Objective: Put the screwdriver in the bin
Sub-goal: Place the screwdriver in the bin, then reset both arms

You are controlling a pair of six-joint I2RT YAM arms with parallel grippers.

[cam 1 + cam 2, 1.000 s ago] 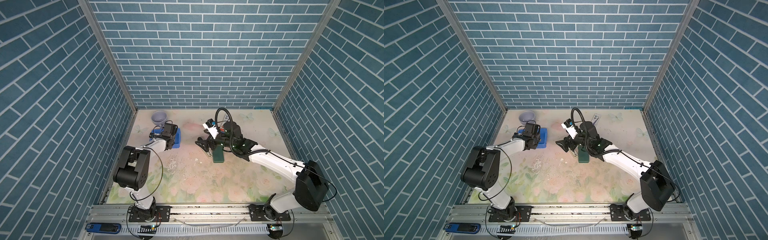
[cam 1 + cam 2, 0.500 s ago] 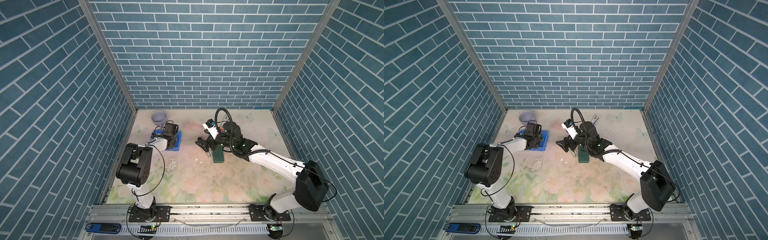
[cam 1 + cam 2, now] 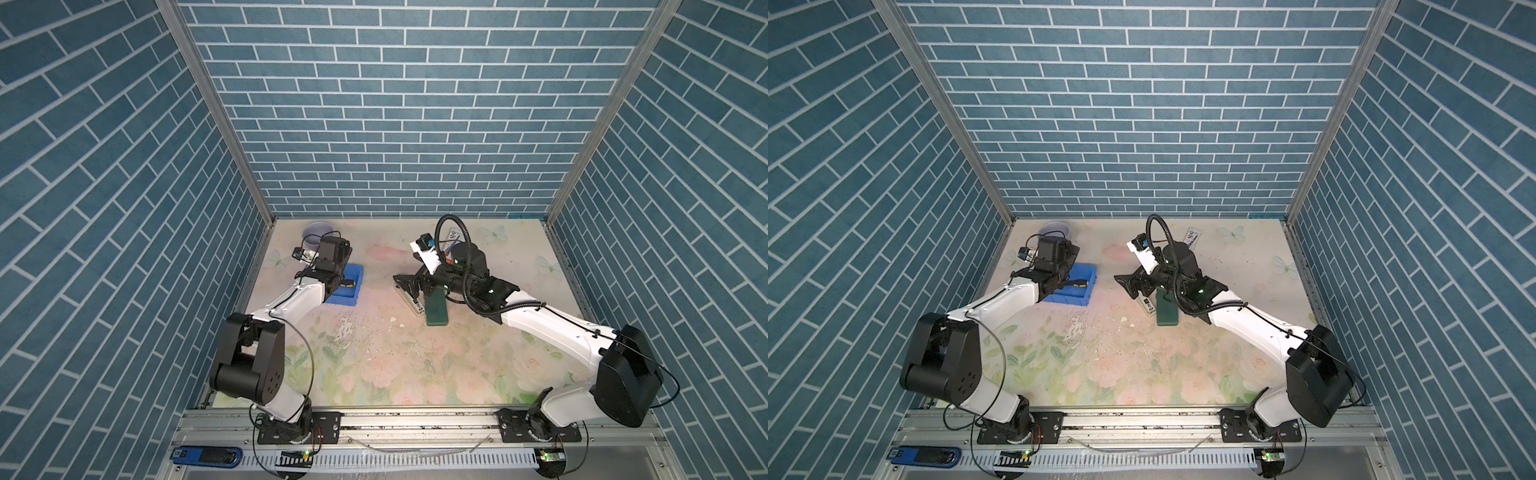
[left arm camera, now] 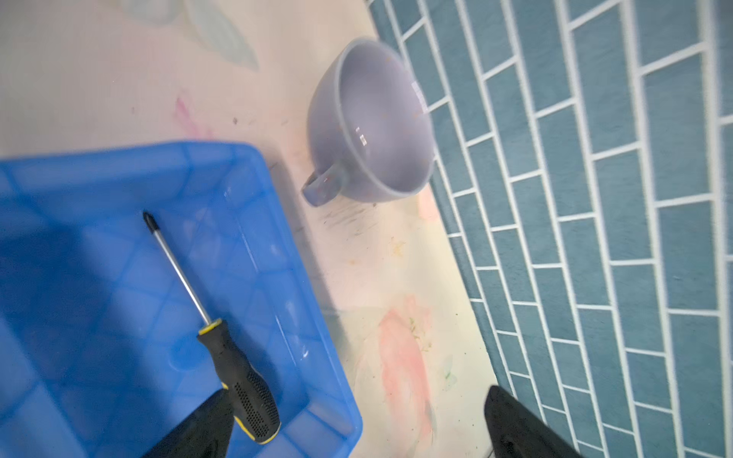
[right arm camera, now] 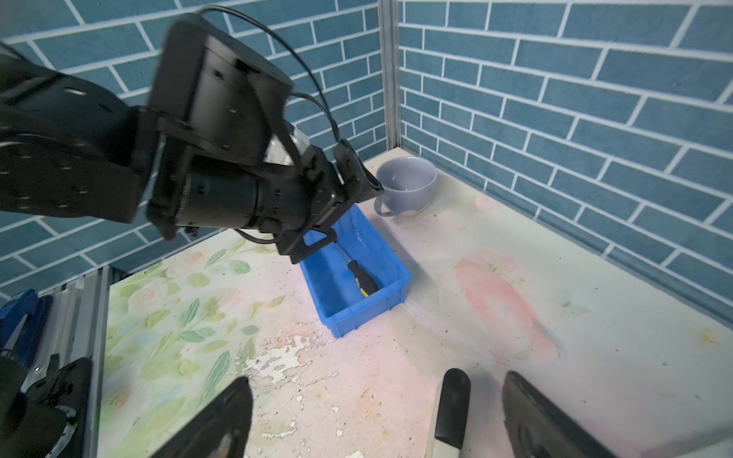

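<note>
- Counted from the left across the counter: one grey-lilac cup, one blue bin, one screwdriver, one black-and-white marker-like bar, one dark green case and one slim printed packet at the back. There are two arms, each with one tool.
- There are two containers. The cup stands upright in the back left corner, close to both walls. It has only a few specks inside, and its handle is turned roughly toward the bin.
- The bin sits just in front of and right of the cup, apart from it. It holds the screwdriver and nothing else.
- The screwdriver lies flat on the bin's floor, its long axis roughly along the bin's length.
- In both top views only the handle shows. Its yellow-tipped butt is toward the right, close to the bin's right end wall, and the shaft runs leftward under the left arm's wrist.
- The cross-head tip points at the bin's far left end.
- The left tool hangs over the bin, jaws spread wide and gripping nothing. Both fingers are raised clear of the handle.
- Near the counter's middle, the marker-like bar and the green case lie flat side by side, with the bar on the left.
- The right tool hangs over them, jaws wide and holding nothing. In the right wrist view the marker-like bar lies on the counter between its fingers.
</note>
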